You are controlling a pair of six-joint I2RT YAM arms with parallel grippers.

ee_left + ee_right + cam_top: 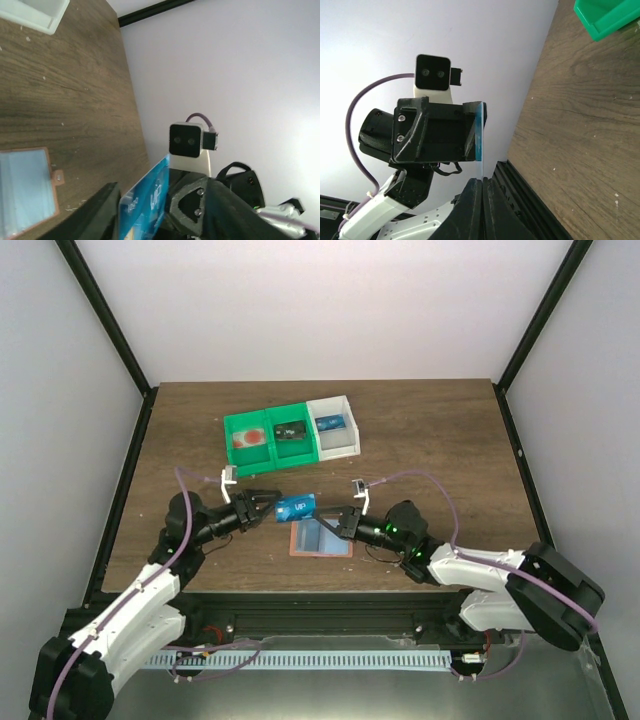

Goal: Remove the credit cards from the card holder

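Right pincer (324, 516) clamped on blue card (295, 506) above holder (322, 539). Left pincer (270, 505) part open, gripping nothing, above-left of holder.

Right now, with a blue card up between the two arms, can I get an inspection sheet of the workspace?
Surface: wood-grain table.
Job's things: blue card held off the table; holder lies open, pale blue face up.
Clutter: bins, two green compartments and one white, a card-like item in each.
End effectors: right end effector shut on the blue card; left end effector at its other end, jaws look parted.
Cables: purple cables loop from each wrist, apart from the card.
Surroundings: white walls, black posts.
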